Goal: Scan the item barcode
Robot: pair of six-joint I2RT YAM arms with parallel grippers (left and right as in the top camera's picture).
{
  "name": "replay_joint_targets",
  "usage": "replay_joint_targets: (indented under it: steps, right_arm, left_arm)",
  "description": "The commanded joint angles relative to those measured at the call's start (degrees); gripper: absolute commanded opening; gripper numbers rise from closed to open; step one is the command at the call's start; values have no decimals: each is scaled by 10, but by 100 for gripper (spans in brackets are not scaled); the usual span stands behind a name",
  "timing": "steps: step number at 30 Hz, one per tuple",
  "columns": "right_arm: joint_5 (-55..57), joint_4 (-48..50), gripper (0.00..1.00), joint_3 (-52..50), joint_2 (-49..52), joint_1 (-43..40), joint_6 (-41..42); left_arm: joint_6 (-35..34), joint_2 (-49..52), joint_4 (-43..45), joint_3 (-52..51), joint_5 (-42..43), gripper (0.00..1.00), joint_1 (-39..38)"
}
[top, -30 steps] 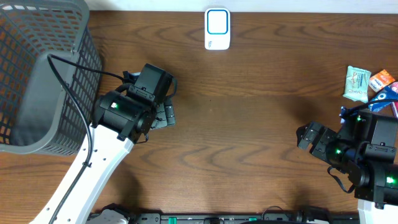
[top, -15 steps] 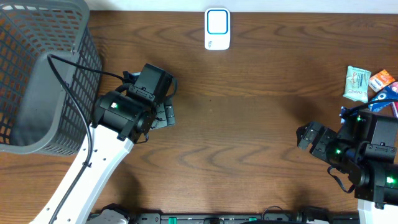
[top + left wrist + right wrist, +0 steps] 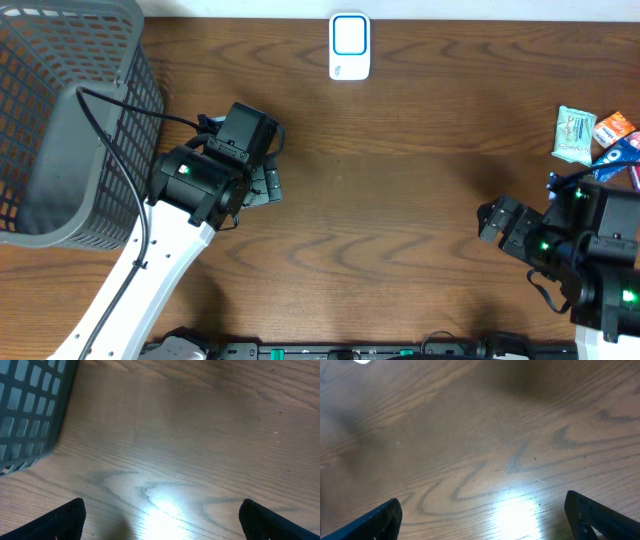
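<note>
Left gripper (image 3: 161, 521) and right gripper (image 3: 485, 519): jaws wide apart, empty, above the table (image 3: 400, 200). Green packet (image 3: 575, 135) lies near the right edge. Probable scanner (image 3: 349, 46) sits far-centre.

1. Table (image 3: 400, 200): brown, wavy wood-grain pattern
2. Scanner (image 3: 349, 45): white body, blue-framed face
3. Basket (image 3: 60, 120), left of scanner: grey, square lattice walls
4. Right of scanner: mint-green packet (image 3: 574, 135), orange packet (image 3: 613, 128), blue packet (image 3: 618, 155)
</note>
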Motion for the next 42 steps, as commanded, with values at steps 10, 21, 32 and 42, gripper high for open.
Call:
replay_joint_targets:
  steps: [10,21,32,42]
  right_arm:
    - [26,-9,99,-1,-116,6,-8]
    - [16,111,99,-93,-212,38,-100]
    - [12,397,99,-322,-390,100,-173]
    - [23,588,99,-471,-482,99,-184]
  left_arm:
    - [-1,4,-2,-1,-1,98,2]
    - [-1,4,-2,-1,-1,98,2]
    - [-1,4,-2,-1,-1,98,2]
    - [-1,4,-2,-1,-1,98,2]
